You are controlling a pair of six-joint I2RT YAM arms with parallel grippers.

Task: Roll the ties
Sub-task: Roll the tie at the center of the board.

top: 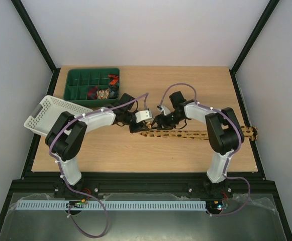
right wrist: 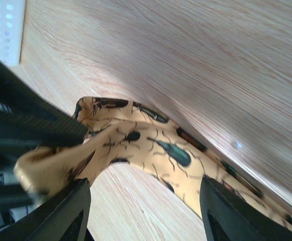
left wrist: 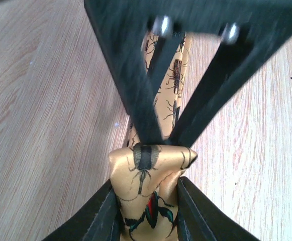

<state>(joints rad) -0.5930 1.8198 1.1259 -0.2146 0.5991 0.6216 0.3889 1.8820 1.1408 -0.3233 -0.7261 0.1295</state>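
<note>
The left claw (left wrist: 147,193) is pinched tight on the bunched, folded end of the tan-gold tie (top: 201,134), its fingers (left wrist: 105,211) pressing the beetle-patterned fabric from both sides. Right up against it, the right claw (right wrist: 144,186) stands spread wide, one finger on each side of the strip. From here it doesn't seem to grip anything. The tie itself runs from the middle of the wooden table (top: 110,155) out to the right edge, humped up near the claws.
</note>
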